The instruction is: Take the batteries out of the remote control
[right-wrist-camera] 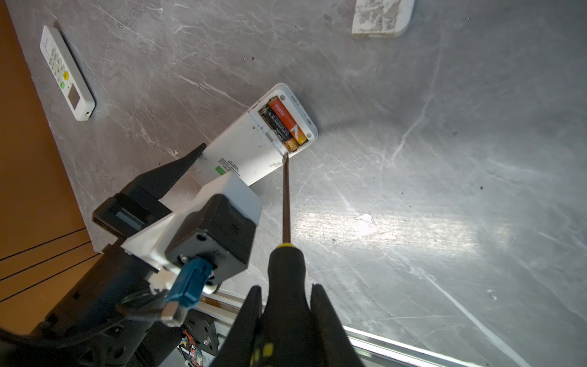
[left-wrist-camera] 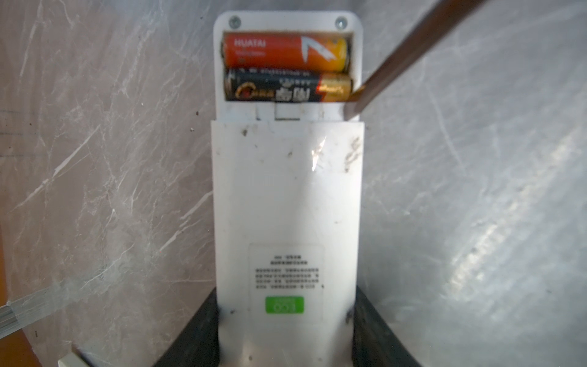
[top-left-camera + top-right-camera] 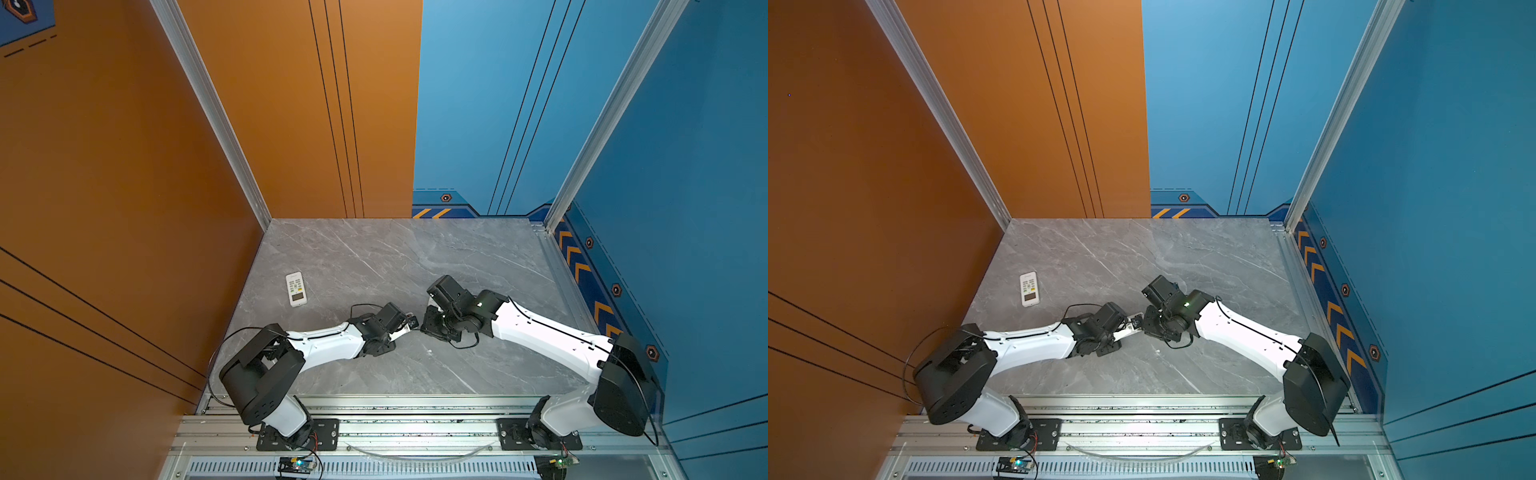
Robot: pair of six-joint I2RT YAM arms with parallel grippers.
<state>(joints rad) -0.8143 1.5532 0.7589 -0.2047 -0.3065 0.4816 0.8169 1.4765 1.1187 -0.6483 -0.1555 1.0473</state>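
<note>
White remote (image 2: 286, 190), back up, clamped in left gripper (image 2: 286, 290); orange-red battery (image 2: 282, 52) and black gold-ended battery (image 2: 286, 87) seated at its far end; right gripper (image 1: 286, 287) clenching screwdriver (image 1: 286, 197), tip at the black battery's gold end.

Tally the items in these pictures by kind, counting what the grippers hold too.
Remotes: 2 (held remote, loose remote)
Batteries: 2 (orange-red battery, black-and-gold battery)
Screwdrivers: 1 (screwdriver)
Covers: 1 (white cover)
Total: 6
</note>
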